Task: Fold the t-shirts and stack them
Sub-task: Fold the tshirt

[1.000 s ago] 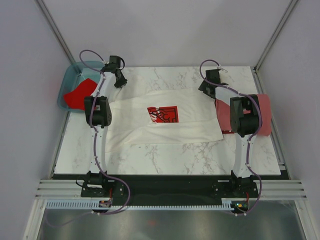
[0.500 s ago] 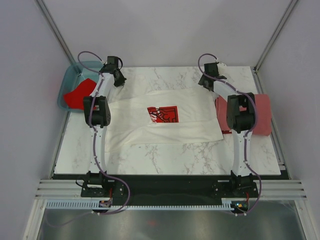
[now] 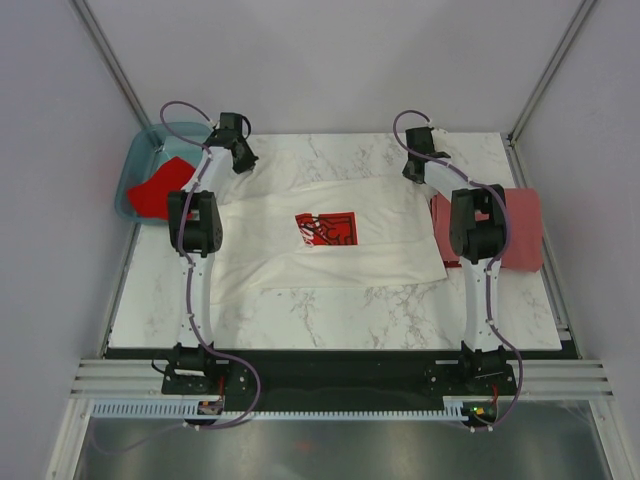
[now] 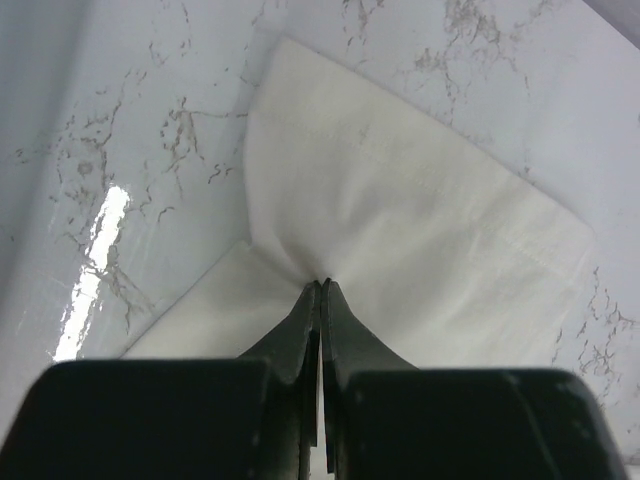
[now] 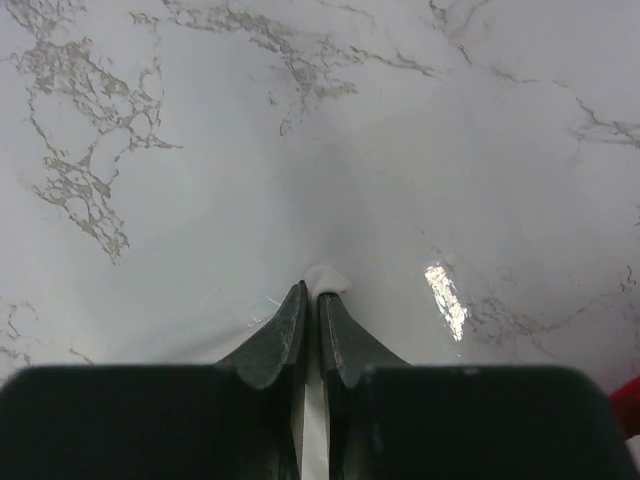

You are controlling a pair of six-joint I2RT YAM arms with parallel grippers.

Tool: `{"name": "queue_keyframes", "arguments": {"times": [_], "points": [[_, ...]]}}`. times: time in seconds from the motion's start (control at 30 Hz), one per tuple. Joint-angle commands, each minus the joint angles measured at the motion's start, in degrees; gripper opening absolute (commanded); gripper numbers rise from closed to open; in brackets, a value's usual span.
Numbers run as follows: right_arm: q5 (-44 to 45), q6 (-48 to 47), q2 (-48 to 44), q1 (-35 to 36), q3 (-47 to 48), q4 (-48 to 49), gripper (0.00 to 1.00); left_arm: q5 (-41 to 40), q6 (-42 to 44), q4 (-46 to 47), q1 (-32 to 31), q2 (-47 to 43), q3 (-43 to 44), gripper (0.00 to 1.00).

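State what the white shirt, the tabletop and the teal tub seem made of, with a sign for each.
White shirt: soft matte cloth; it creases and bunches. Tabletop: glossy, grey-veined, glare spots; marble or printed imitation. Teal tub: probably plastic; smooth, translucent rim.

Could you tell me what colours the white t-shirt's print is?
Red and black print; the top external view shows it best.

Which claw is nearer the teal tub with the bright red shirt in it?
Left. The left claw pinches the white shirt at its far-left edge, just right of the tub; the right claw pinches the shirt's far-right edge, well off to the right.
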Motion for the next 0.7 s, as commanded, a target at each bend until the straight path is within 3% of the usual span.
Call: {"name": "queue_keyframes", "arguments": {"times": [0.0,0.07,0.1,0.13,0.2,0.23,0.3,0.33,0.43,0.67], "points": [[0.9,0.1,0.3,-0.3,1.6,-0.5,0.12,0.0,1.2,2.4,-0.4,-5.4,-0.5,0.02],[0.9,0.2,0.2,-0.2,1.3,-0.5,0.08,-1.0,1.5,2.3,-0.4,-5.8,-0.9,0.05],[0.9,0.3,0.2,-0.3,1.2,-0.5,0.07,-2.5,1.6,2.3,-0.4,-6.1,-1.2,0.16],[0.9,0.4,0.1,-0.3,1.1,-0.5,0.07,-3.2,1.6,2.3,-0.4,-6.4,-1.4,0.5],[0.9,0.5,0.1,-0.2,0.9,-0.5,0.06,-4.0,2.3,2.3,-0.4,-6.3,-1.7,0.7],[0.9,0.6,0.1,-0.2,0.9,-0.5,0.06,-4.1,2.4,2.1,-0.4,-6.0,-1.7,0.86],[0.9,0.7,0.0,-0.4,0.8,-0.5,0.08,-5.5,2.3,1.7,-0.4,-5.7,-1.8,0.89],[0.8,0.8,0.0,-0.4,0.7,-0.5,0.08,-5.8,2.2,1.2,-0.4,-5.4,-1.7,0.98],[0.4,1.1,-0.1,-0.4,0.5,-0.5,0.08,-6.0,2.4,0.2,-0.3,-4.1,-0.5,1.0],[-0.1,1.4,-0.4,-0.4,-0.2,-0.2,0.09,-4.1,0.9,-2.6,0.4,1.9,3.7,0.84]]}}
